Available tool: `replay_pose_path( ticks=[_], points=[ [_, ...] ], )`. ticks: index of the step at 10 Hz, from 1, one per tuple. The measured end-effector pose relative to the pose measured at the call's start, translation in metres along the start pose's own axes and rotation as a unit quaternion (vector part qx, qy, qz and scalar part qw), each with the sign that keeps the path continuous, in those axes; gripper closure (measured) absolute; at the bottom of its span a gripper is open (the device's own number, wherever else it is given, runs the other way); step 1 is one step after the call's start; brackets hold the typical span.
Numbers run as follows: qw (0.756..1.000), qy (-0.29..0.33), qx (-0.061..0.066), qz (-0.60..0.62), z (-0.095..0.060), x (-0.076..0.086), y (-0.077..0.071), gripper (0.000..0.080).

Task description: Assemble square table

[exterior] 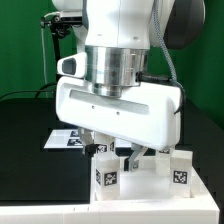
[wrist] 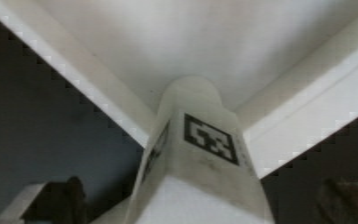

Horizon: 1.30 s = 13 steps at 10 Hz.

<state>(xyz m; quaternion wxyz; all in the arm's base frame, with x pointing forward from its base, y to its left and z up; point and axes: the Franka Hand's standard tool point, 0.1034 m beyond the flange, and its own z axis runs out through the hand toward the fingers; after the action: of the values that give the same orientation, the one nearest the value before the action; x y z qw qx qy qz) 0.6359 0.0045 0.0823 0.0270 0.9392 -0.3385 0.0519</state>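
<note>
The white square table top [exterior: 152, 198] lies on the black table under my arm, and in the wrist view its raised rim [wrist: 87, 75] forms a corner. A white tagged leg [wrist: 202, 150] stands upright in that corner. My gripper [wrist: 202, 205] straddles this leg with its dark fingers [wrist: 60, 200] wide apart and off the leg's sides, so it is open. In the exterior view the gripper [exterior: 118, 152] hangs low over the top. Two more tagged legs stand on the top, both [exterior: 106, 176] toward the exterior view's right.
The marker board [exterior: 68, 140] lies flat on the black table toward the exterior view's left, behind the table top. A green wall closes the back. My arm's wide white hand [exterior: 118, 108] hides most of the scene's middle.
</note>
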Motion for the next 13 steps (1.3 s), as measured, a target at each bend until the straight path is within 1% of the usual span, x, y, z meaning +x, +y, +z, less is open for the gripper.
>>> replay_pose_path(
  ticks=[2, 3, 5, 8, 9, 10, 11, 12, 13],
  points=[
    [0.993, 0.002, -0.004, -0.115, -0.0017, -0.0006, -0.0011, 0.0151],
    [0.981, 0.004, -0.007, -0.192, -0.0027, -0.0008, -0.0021, 0.0151],
    [0.954, 0.007, -0.009, -0.299, -0.0030, 0.0006, -0.0024, 0.0151],
    [0.918, 0.008, -0.016, -0.396, -0.0032, 0.0014, -0.0017, 0.0151],
    [0.916, 0.008, -0.016, -0.401, -0.0032, 0.0023, -0.0008, 0.0151],
    [0.917, 0.008, -0.016, -0.399, -0.0028, 0.0021, -0.0007, 0.0246],
    [0.917, 0.008, -0.016, -0.399, -0.0027, 0.0022, -0.0005, 0.0246],
    [0.919, 0.008, -0.017, -0.394, -0.0026, 0.0025, -0.0001, 0.0429],
    [0.924, 0.008, -0.017, -0.383, -0.0027, 0.0030, 0.0003, 0.0511]
  ],
)
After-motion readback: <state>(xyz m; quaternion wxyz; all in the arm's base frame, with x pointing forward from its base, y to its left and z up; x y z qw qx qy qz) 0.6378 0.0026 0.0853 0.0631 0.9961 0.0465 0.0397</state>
